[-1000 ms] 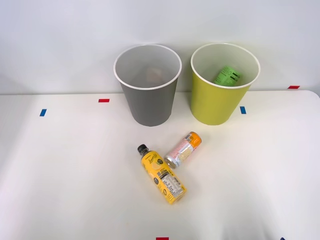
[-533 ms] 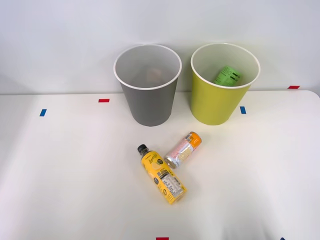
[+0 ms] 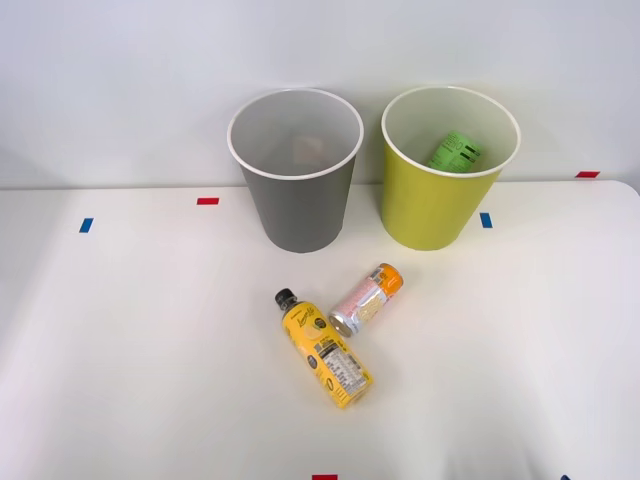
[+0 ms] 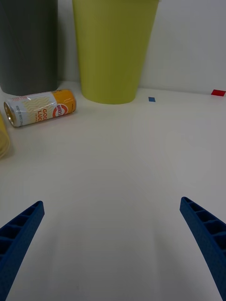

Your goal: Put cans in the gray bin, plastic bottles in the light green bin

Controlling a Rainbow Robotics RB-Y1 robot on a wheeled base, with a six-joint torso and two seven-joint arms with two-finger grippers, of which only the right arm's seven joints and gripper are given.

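The white bench (image 3: 130,350) carries all task items and extends to a pale wall at the rear.

The gray bin (image 3: 296,190) stands upright at the rear centre of the bench. An indistinct pale item lies at its bottom. The light green bin (image 3: 430,200) stands upright just beside it, on the robot's right, with a narrow gap between the two. A green-labelled bottle (image 3: 455,152) leans inside the light green bin against its far wall.

The yellow bottle (image 3: 324,349) lies on its side in front of the gray bin, black cap toward the bins, base toward the robot. The can (image 3: 366,299) lies on its side just to the right of the bottle, orange end toward the light green bin and silver top toward the bottle. The silver top sits very close to the bottle's shoulder; contact cannot be confirmed.

Small tape marks are fixed to the bench: red (image 3: 207,201) left of the gray bin, blue (image 3: 86,225) further left, blue (image 3: 486,220) right of the light green bin, red (image 3: 587,174) at the far right.

In the right wrist view, the right tool (image 4: 113,235) has its blue ribbed fingers (image 4: 19,233) spread wide apart, gripping nothing, low over bare bench. The can lies ahead of it and to one side, in front of the gray bin's base. No object lies between the fingers and the can.
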